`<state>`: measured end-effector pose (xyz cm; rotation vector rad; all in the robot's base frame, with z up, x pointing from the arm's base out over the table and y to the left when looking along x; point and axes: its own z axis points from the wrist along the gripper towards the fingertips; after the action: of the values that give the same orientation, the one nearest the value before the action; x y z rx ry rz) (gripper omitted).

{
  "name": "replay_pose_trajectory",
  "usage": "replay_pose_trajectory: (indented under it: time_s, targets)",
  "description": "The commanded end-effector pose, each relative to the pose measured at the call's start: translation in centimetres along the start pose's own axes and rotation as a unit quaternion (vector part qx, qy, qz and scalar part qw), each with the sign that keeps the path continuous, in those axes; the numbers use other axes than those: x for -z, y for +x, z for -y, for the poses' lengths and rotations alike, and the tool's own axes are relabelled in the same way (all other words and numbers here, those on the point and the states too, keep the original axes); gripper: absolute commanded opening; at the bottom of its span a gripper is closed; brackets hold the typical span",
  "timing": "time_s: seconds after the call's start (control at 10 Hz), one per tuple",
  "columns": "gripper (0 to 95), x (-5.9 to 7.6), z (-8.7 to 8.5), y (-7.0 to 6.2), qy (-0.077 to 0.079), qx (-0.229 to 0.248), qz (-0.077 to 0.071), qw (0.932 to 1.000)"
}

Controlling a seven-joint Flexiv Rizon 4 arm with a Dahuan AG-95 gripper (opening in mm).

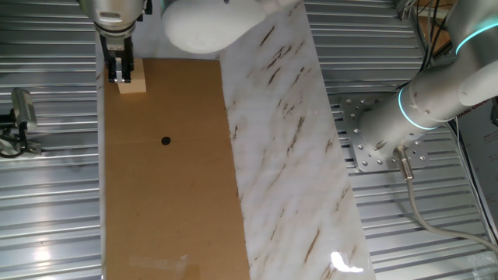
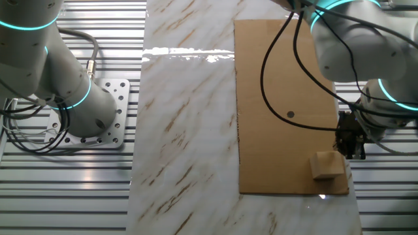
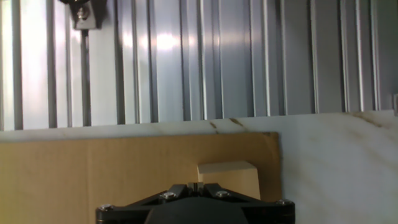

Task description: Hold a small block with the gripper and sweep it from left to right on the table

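Because the gripper (image 1: 120, 76) stands at the small wooden block (image 1: 132, 83) near the cardboard board's (image 1: 171, 194) corner with fingers apparently closed together beside it, not gripping, a sweep could slip off.

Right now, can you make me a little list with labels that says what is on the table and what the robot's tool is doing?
small block: pale wooden cube near a corner of the brown board
tool: black, two fingers, right beside the block; grip cannot be told
brown board: flat cardboard with a black dot on it
marble strip: white with brown veins, alongside the board
second arm: white with a cyan ring, off to the side on the ribbed metal
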<state>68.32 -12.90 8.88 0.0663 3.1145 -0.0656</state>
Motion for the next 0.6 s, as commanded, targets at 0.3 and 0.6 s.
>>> replay_pose_trajectory:
  time_s: [0.3, 0.6]
  targets:
    - [0.0, -0.01, 0.08, -0.01, 0.01, 0.0, 0.003, 0.9999]
    - [0.0, -0.01, 0.08, -0.01, 0.009, 0.0, 0.0, 1.0]
